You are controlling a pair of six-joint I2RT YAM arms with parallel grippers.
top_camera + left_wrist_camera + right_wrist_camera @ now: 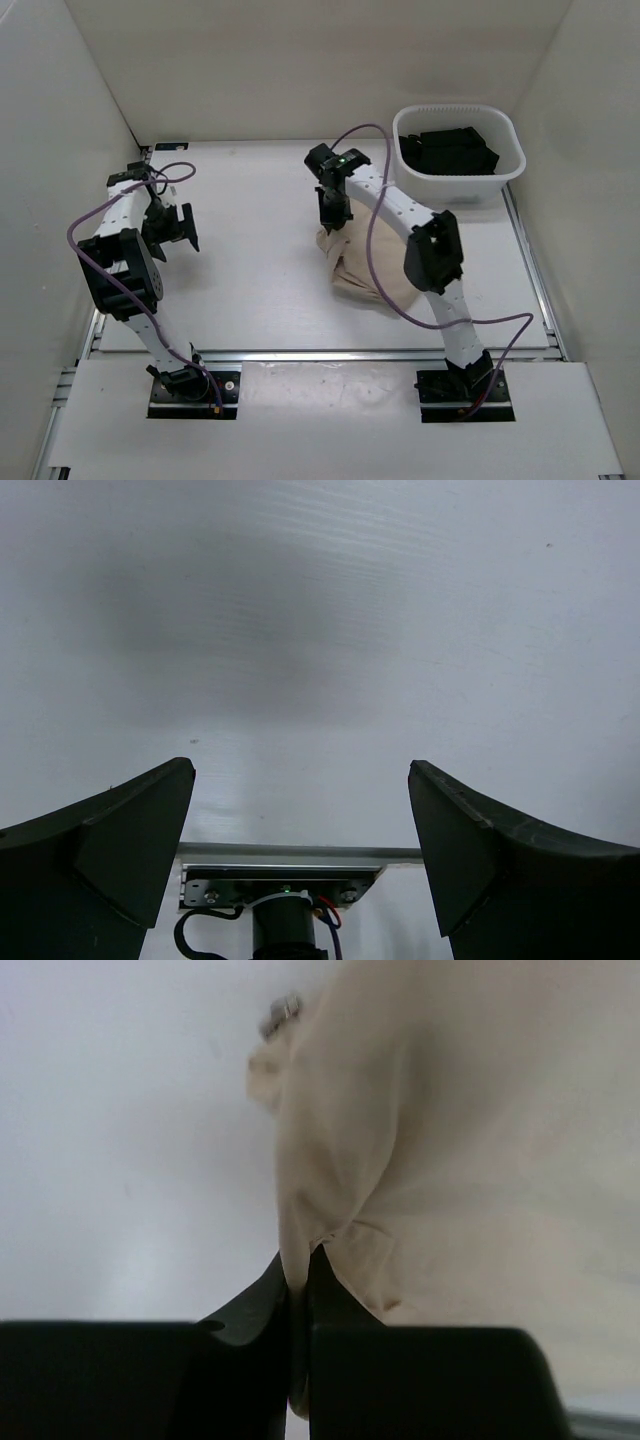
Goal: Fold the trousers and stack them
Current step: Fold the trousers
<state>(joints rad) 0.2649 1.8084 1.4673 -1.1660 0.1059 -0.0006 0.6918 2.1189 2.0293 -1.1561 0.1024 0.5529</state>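
The beige trousers (352, 268) lie in a folded, bunched heap on the white table, right of centre. My right gripper (334, 222) is at the heap's left edge, shut on a fold of the cloth. In the right wrist view the trousers (450, 1140) fill the right half, and a thin fold is pinched between my closed fingers (250, 1310). My left gripper (178, 226) hangs over bare table at the far left, open and empty. Its fingers (120, 840) stand wide apart in the left wrist view.
A white basket (412, 170) with folded black garments (448, 150) stands at the back right. White walls close in the table on three sides. Metal rails run along the front and side edges; the left arm's base (282, 892) shows below its gripper.
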